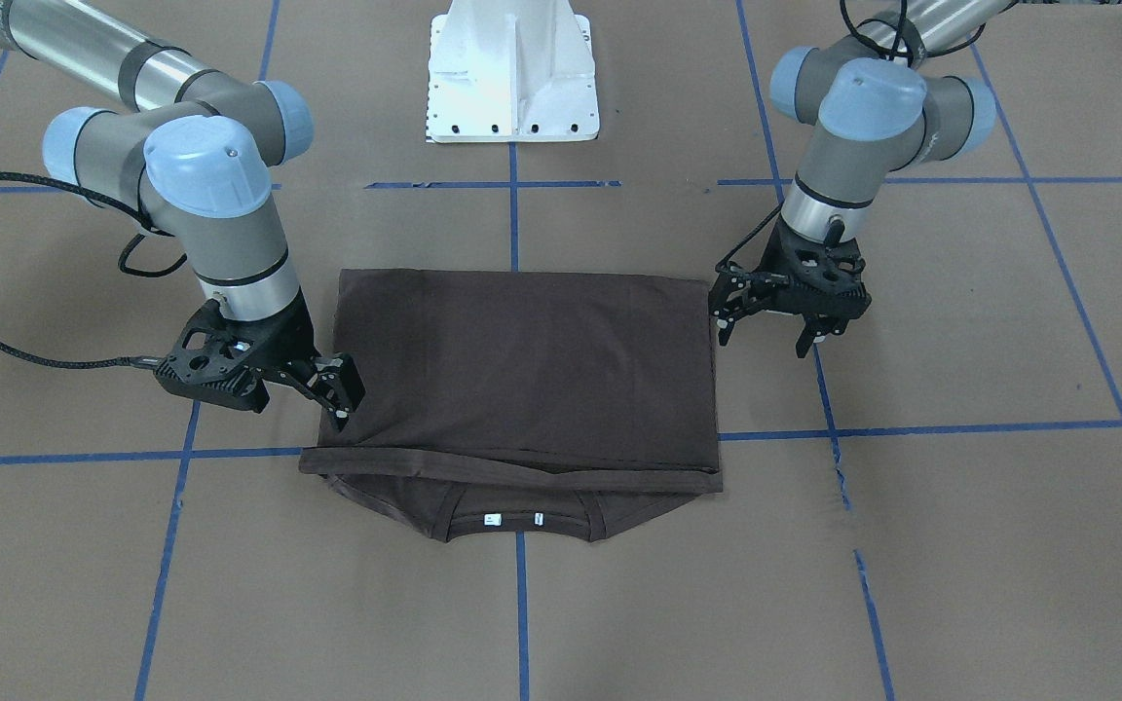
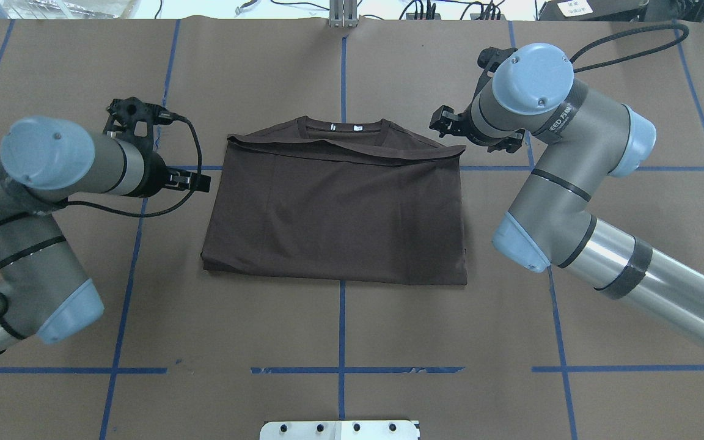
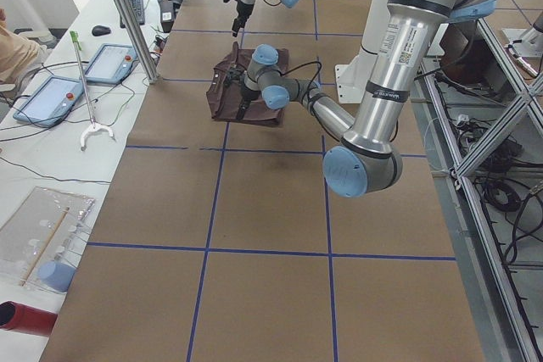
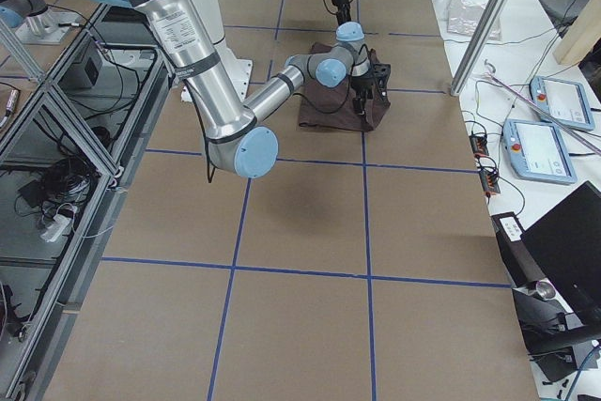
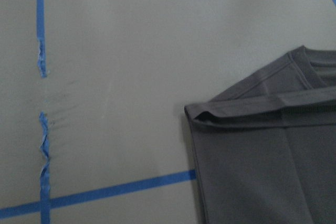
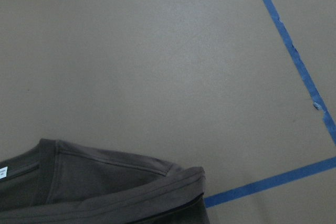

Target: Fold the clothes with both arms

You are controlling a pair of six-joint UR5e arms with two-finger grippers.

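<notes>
The brown T-shirt (image 1: 522,375) lies folded flat mid-table, its bottom laid up near the collar. The left gripper (image 1: 773,326) hangs spread and empty beside it; the right gripper (image 1: 339,399), also spread and empty, hangs above its edge

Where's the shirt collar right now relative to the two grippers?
In the overhead view the collar is at the folded T-shirt's far edge, away from the robot, on the centre blue tape line, between the left gripper and right gripper.
</notes>
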